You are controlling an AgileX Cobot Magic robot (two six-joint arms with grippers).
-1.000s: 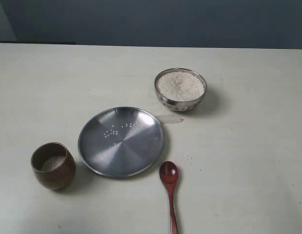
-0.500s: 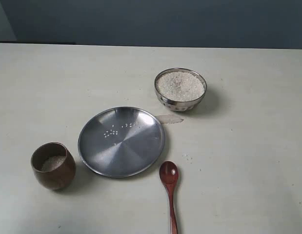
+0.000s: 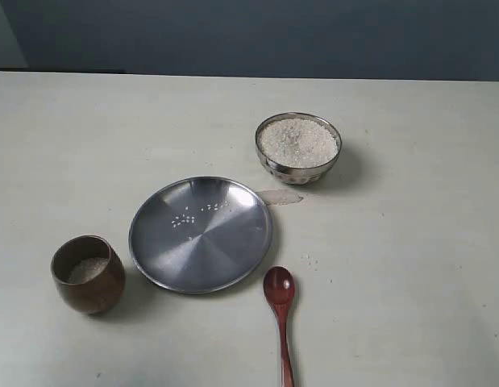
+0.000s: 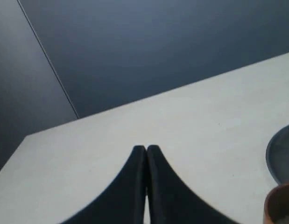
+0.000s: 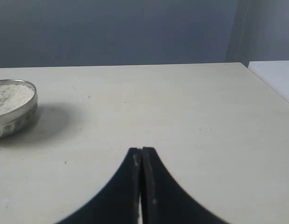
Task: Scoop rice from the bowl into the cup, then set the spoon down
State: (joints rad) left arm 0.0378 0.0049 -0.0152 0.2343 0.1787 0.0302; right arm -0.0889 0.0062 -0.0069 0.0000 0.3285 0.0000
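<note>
1. The steel plate [image 3: 202,246] lies flat on the pale table [image 3: 410,266] and serves as the landmark here. A few loose white grains [image 3: 185,218] are scattered on its far half.
2. The bowl [image 3: 298,172] stands beyond the plate's far right edge, just apart from it. It is heaped almost to the rim with rice [image 3: 298,142].
3. The cup [image 3: 89,289] stands upright off the plate's near left edge, close to it but not touching. A little rice [image 3: 89,268] shows inside.
4. The spoon [image 3: 280,300] lies on the table just off the plate's near right edge. Its head is towards the plate, and its handle runs away from the plate and out of the exterior view.
5. The left gripper [image 4: 146,148] has its two dark fingers pressed together with nothing between them. In the left wrist view the cup's brown rim [image 4: 279,205] and the plate's edge [image 4: 280,156] show off to one side of the tips, apart from them.
6. The right gripper [image 5: 141,150] is likewise closed and empty. In the right wrist view the bowl [image 5: 13,122] with its rice [image 5: 9,95] stands well ahead of the tips and off to one side, with bare table between.
7. Neither gripper appears in the exterior view, and the spoon appears in neither wrist view.
</note>
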